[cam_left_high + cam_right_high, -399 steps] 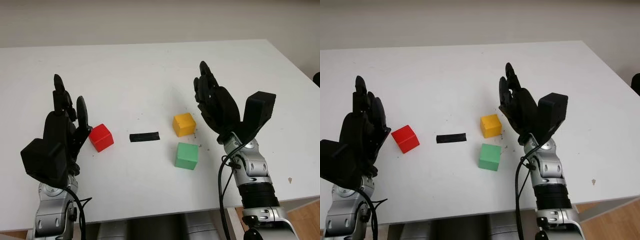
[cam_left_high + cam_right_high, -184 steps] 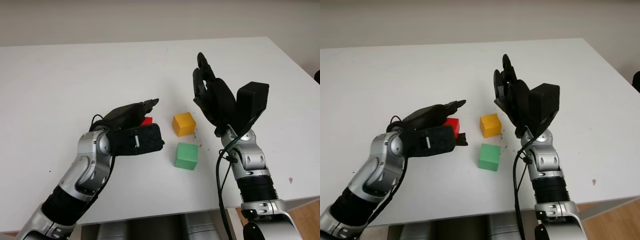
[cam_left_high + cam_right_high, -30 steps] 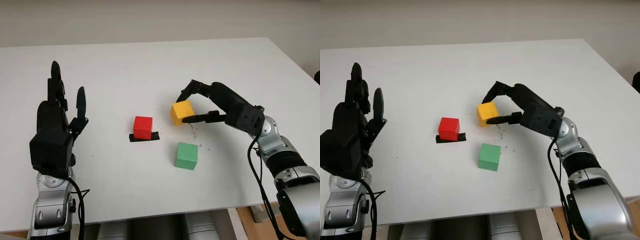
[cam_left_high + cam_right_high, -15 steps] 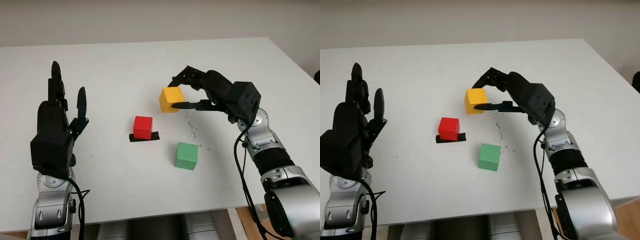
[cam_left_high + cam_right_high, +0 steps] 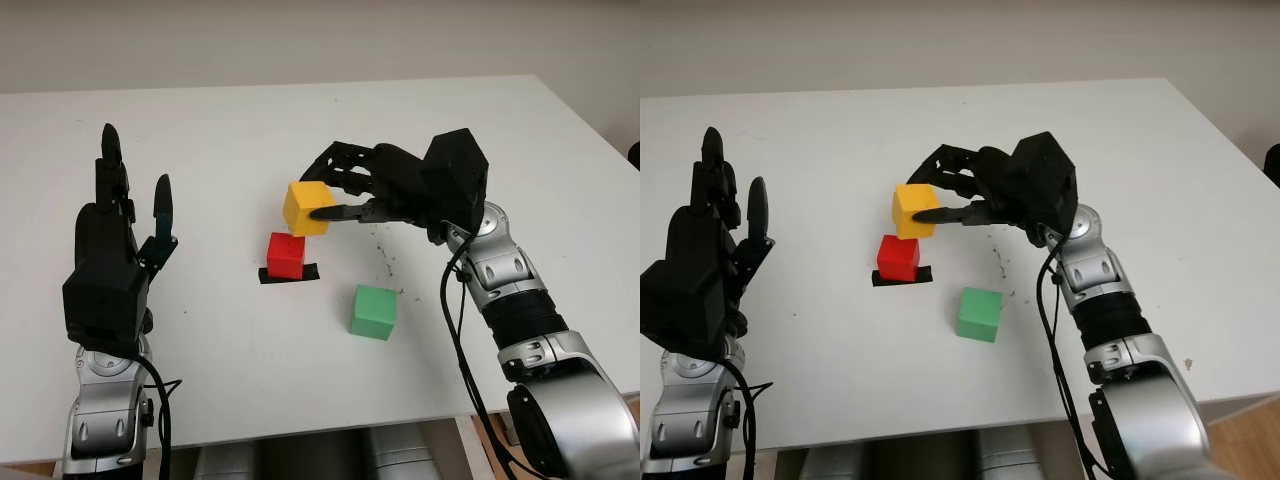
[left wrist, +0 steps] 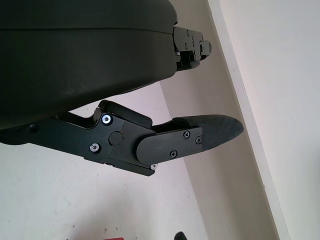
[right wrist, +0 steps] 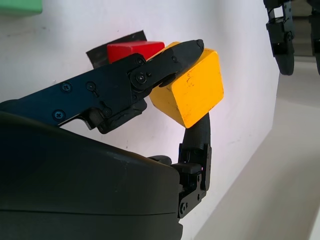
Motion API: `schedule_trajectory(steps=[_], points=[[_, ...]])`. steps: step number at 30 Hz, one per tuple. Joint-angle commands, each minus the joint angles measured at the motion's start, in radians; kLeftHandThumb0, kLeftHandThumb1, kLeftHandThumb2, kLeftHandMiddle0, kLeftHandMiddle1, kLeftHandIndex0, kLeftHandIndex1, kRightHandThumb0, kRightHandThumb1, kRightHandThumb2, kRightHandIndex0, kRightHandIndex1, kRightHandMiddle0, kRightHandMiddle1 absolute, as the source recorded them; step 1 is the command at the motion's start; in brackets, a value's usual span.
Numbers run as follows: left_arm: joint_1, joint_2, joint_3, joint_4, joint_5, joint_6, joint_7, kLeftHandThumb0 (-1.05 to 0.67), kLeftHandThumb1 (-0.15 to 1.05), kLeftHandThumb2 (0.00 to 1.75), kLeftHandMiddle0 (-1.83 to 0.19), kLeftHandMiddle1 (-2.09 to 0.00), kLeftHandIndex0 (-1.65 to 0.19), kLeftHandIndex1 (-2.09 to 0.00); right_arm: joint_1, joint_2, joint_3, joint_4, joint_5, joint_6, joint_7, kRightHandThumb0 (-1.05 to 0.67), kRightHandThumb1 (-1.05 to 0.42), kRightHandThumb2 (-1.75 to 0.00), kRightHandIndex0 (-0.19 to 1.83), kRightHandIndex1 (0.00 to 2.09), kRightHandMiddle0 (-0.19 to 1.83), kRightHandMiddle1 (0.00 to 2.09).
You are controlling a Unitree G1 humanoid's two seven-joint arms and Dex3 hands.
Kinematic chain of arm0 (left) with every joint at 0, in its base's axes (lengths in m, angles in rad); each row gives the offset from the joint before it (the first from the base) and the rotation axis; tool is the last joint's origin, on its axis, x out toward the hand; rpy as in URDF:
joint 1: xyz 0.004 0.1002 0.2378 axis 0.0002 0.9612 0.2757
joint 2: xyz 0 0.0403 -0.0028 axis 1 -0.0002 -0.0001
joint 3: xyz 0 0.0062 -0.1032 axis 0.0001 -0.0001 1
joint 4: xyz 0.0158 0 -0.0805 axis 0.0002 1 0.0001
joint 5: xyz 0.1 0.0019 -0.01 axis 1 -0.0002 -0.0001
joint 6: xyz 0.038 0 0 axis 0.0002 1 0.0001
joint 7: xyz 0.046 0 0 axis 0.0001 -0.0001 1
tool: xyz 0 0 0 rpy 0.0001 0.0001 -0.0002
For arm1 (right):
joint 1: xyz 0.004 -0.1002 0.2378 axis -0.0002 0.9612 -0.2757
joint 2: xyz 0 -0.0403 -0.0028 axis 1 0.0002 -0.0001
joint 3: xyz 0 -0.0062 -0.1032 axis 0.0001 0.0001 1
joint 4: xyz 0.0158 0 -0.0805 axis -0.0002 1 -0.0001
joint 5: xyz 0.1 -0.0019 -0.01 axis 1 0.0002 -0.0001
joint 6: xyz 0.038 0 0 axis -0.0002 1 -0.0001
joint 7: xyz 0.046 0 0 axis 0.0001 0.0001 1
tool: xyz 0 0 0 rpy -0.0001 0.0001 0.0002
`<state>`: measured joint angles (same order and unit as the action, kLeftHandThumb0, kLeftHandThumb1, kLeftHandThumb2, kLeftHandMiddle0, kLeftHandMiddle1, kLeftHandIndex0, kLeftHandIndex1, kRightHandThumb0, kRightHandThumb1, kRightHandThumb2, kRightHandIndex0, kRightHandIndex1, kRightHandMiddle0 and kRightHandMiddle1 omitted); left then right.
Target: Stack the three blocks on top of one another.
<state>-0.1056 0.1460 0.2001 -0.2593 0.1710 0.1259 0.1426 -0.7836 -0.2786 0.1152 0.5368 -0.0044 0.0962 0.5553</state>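
Your right hand (image 5: 345,195), fingers pinching the yellow block (image 5: 308,209), has carried it just above the red block (image 5: 286,254); lower it next.

right robot hand (image 5: 335,190) carried yellow block (image 5: 307,209) over red block (image 5: 286,254)

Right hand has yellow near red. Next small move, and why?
Probably nudge the yellow block a little further over the red block, then lower it. The right hand holds yellow in the air, tilted and offset from red's top. Red sits on the black strip; the green block waits. The left hand is open, raised at the left.
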Motion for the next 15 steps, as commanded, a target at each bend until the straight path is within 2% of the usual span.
schedule_trajectory(steps=[1,6,15], points=[[0.001,0.001,-0.004,-0.020,0.002,0.002,0.001,-0.64,1.05,0.60,0.06,-0.05,0.04,-0.05,-0.030,0.011,0.000,-0.037,0.005,0.038,0.002,-0.47,-0.94,-0.05,0.29,0.11,0.38,1.59],[0.000,0.001,-0.006,-0.018,0.006,0.001,0.003,-0.64,1.05,0.60,0.05,-0.05,0.04,-0.05,-0.027,0.026,0.013,-0.065,-0.004,0.087,-0.005,-0.46,-0.94,-0.06,0.28,0.10,0.38,1.58],[0.009,-0.006,-0.003,-0.022,-0.001,-0.004,0.007,-0.65,1.05,0.58,0.05,-0.05,0.04,-0.05,-0.034,0.048,0.017,-0.017,-0.023,0.064,-0.032,-0.46,-0.94,-0.05,0.28,0.09,0.37,1.61]])
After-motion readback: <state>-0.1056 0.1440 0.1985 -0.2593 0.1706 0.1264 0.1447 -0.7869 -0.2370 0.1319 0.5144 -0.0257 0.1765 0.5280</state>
